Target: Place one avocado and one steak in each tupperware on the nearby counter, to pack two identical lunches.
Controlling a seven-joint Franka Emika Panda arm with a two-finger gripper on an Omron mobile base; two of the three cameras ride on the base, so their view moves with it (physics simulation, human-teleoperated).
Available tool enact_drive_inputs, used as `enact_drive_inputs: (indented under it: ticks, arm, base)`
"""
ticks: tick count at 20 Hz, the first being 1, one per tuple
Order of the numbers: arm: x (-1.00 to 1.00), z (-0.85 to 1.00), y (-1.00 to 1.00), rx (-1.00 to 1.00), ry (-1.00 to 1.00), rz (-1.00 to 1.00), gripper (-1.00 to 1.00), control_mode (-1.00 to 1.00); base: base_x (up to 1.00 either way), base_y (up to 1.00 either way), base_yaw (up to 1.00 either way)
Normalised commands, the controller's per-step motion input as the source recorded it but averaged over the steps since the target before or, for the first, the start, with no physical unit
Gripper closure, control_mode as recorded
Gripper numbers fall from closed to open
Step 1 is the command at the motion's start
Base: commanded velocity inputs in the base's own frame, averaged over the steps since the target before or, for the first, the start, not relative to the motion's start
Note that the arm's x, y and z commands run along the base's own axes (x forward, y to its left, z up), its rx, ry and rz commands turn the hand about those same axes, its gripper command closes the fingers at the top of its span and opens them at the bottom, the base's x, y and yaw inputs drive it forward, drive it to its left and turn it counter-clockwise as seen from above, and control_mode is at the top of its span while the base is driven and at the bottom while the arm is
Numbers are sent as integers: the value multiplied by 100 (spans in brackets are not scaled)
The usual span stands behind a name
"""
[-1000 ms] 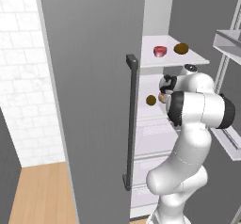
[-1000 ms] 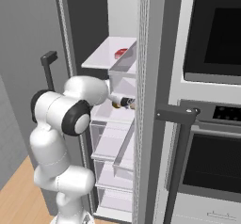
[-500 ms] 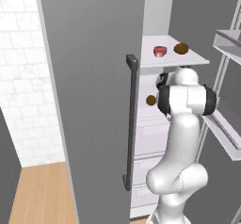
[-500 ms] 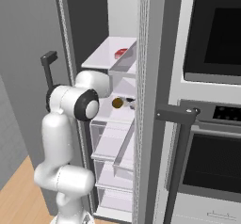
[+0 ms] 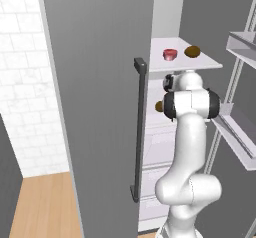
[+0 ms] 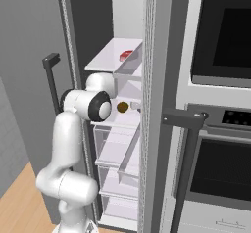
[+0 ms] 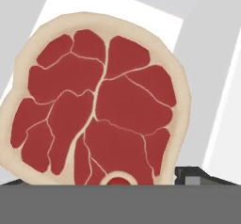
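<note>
A raw red steak (image 7: 99, 100) with a pale fat rim is very close in the hand view, lying on a white fridge shelf. My gripper (image 7: 120, 180) is right at it. One dark fingertip (image 7: 192, 175) shows just right of the steak's edge; the other is hidden, so the grip is unclear. My arm (image 5: 190, 102) reaches into the open fridge at the second shelf, beside a dark-brown avocado (image 5: 159, 106) (image 6: 122, 107). On the top shelf lie another steak (image 5: 170, 54) (image 6: 126, 55) and another avocado (image 5: 192, 51). The counter and tupperware are out of view.
The grey fridge door (image 5: 95, 107) with its dark bar handle (image 5: 138, 132) stands open at the left. Door racks (image 5: 240, 132) jut out on the right. Clear drawers (image 6: 115, 153) sit below the shelf. A wall oven (image 6: 220, 144) is beside the fridge.
My arm has straightened and pushed the hand deeper into the fridge over the second shelf. The food on the shelves has not moved.
</note>
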Motion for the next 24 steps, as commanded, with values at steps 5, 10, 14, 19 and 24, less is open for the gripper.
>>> enact_drive_inputs:
  ticks: [5, 10, 14, 19, 24]
  arm:
    - [-4, -58, 0, -2, 6, 4, 100, -100]
    - [-50, -8, 2, 0, -1, 1, 100, -100]
    - [-99, -1, 55, 0, -4, 0, 100, -100]
    - [-97, -37, 72, 0, -27, 0, 100, -100]
    - [-89, -24, 63, 7, -62, -4, 100, -100]
  base:
    - [0, 0, 0]
    - [0, 0, 0]
    - [0, 0, 0]
    - [0, 0, 0]
    - [0, 0, 0]
